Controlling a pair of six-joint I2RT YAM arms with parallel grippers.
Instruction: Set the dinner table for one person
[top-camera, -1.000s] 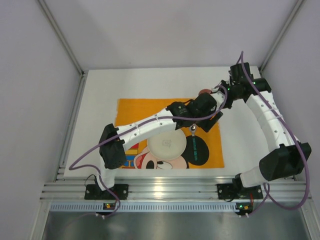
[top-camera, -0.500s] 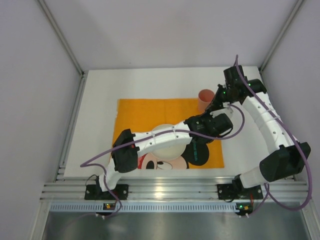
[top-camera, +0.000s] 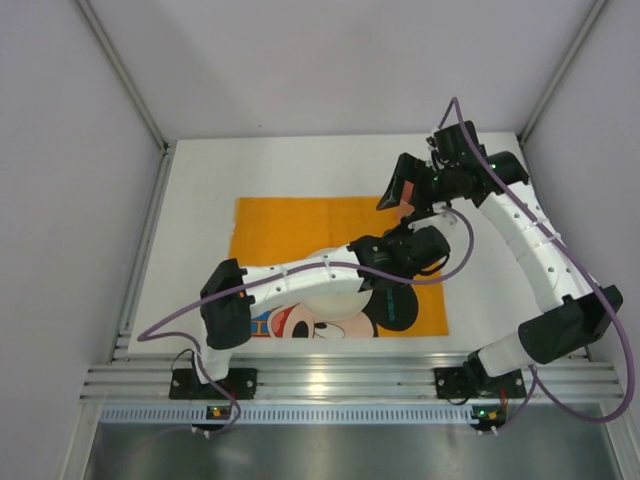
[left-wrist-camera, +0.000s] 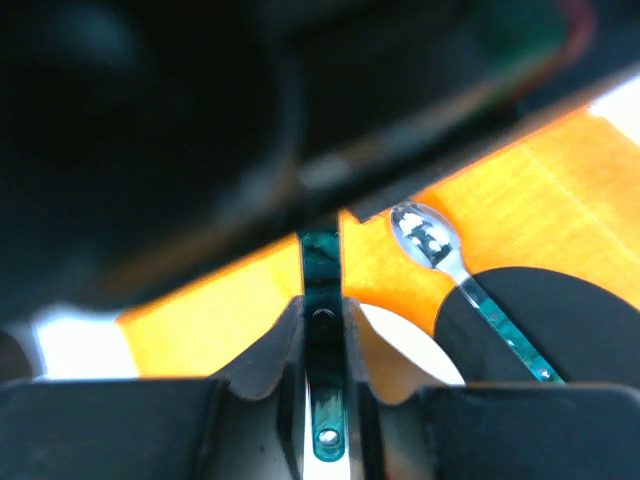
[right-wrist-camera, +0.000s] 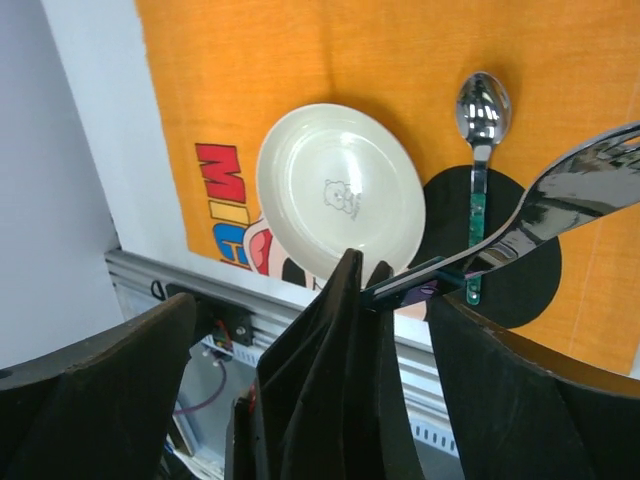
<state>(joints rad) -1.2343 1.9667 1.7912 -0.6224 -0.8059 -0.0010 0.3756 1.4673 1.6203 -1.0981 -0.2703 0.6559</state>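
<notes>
The white dinner table (top-camera: 200, 200) carries an orange Mickey Mouse placemat (top-camera: 290, 225). A cream plate (right-wrist-camera: 340, 190) lies on the mat, and to its right a teal-handled spoon (right-wrist-camera: 480, 120) rests on the black ear print. My left gripper (left-wrist-camera: 322, 305) is shut on the teal handle of a second metal utensil (right-wrist-camera: 560, 200) and holds it in the air over the mat's right side. My right gripper (right-wrist-camera: 315, 300) stands open, its fingers spread wide on either side of the left gripper's tips (right-wrist-camera: 365, 270) and touching nothing. In the top view it (top-camera: 398, 188) hovers over the mat's far right corner.
Both arms cross above the right half of the mat, and the left arm (top-camera: 300, 272) hides most of the plate from above. Enclosure walls stand close on three sides. An aluminium rail (top-camera: 340, 385) runs along the near edge.
The right gripper has opened and let go of the utensil. The left gripper closed on the handle and now carries it. The pink cup seen earlier is now behind the right gripper.
</notes>
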